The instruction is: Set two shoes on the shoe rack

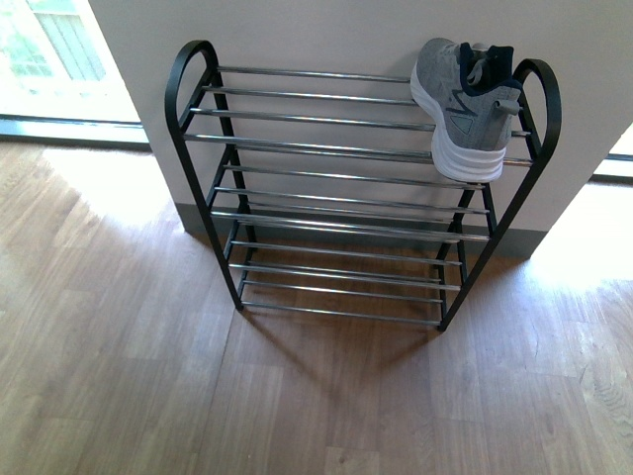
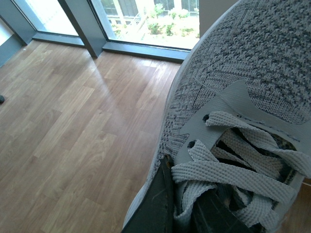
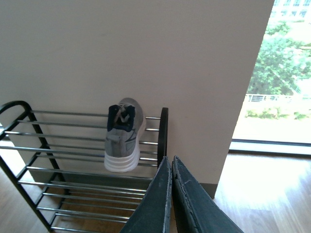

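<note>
Grey knit fills the left wrist view: the left gripper (image 2: 184,179) is clamped on a second sneaker (image 2: 252,63) at its lace end, one dark finger (image 2: 153,204) against the side of the upper, the other among the grey laces (image 2: 228,172), with wood floor (image 2: 73,121) beyond the toe. The right gripper (image 3: 171,160) has its jaws pressed together with nothing between them; ahead of it and well apart, the first sneaker (image 3: 124,136) rests on the top bars of the shoe rack (image 1: 297,97), at the end nearest that gripper, heel outward
</note>
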Robot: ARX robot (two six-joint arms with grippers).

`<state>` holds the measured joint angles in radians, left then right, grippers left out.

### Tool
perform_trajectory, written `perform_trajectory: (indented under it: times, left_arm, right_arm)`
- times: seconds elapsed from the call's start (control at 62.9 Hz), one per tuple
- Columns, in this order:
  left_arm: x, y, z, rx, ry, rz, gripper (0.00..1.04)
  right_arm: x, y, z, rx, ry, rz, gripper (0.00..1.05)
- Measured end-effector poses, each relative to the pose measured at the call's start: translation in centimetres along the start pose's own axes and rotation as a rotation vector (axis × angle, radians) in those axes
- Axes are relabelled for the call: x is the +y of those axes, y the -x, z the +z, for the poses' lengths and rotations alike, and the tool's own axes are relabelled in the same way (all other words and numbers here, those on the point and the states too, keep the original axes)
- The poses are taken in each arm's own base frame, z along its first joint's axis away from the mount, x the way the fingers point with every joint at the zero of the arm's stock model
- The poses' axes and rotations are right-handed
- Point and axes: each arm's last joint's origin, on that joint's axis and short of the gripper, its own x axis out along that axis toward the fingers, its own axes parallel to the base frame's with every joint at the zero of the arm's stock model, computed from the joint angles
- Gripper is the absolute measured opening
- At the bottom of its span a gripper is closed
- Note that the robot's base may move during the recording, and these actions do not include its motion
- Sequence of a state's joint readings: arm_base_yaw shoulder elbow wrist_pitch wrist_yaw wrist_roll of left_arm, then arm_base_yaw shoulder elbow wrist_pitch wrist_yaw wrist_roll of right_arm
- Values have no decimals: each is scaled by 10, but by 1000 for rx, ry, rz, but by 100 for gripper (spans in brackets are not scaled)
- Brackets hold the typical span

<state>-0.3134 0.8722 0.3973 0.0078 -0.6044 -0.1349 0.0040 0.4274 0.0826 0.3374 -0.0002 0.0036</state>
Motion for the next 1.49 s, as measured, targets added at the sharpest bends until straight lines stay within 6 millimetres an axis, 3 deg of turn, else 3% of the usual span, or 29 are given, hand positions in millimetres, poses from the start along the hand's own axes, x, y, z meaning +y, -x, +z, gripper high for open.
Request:
perform_trajectory:
  times: [1.033,1.494]
  left_arm:
    - [0,0,0,0,0,1,2]
    - [0,0,0,0,0,0,2]
  right_arm:
    - [0,30,-16,-21,0,-1,2]
    - [0,30,-16,-23,0,-1,2]
